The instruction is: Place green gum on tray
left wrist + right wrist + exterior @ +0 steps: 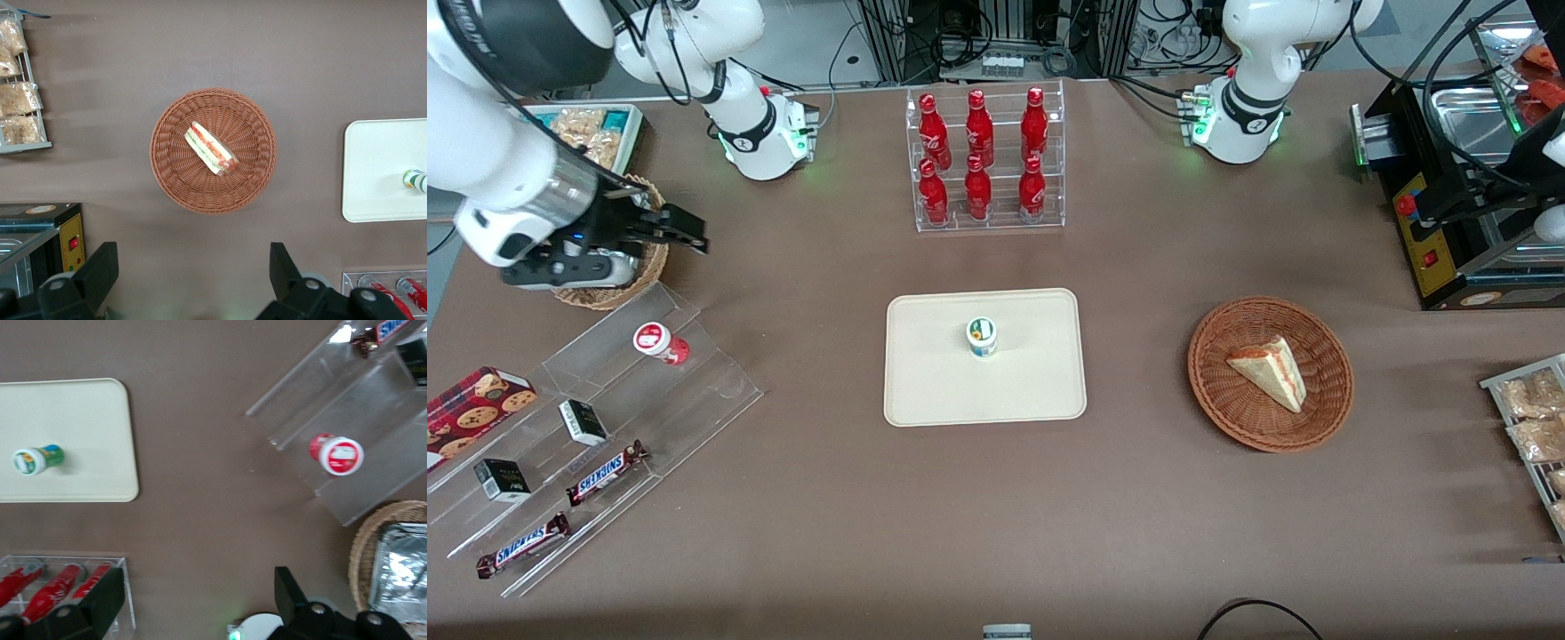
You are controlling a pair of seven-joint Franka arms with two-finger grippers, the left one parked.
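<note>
The tray (pixel 925 391) lies flat on the brown table, and the green gum (pixel 982 337) stands up on it near the middle. Farther from the tray, at the working arm's end, the gripper (pixel 685 233) hangs over a small basket (pixel 618 289) with its fingers spread wide and holding nothing.

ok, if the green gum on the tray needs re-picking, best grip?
Come from straight above: the green gum stands upright mid-tray, nothing beside it. Close the fingers across its round body just under the lid. The gripper, open, is moving over the wicker basket near the acrylic shelf.
</note>
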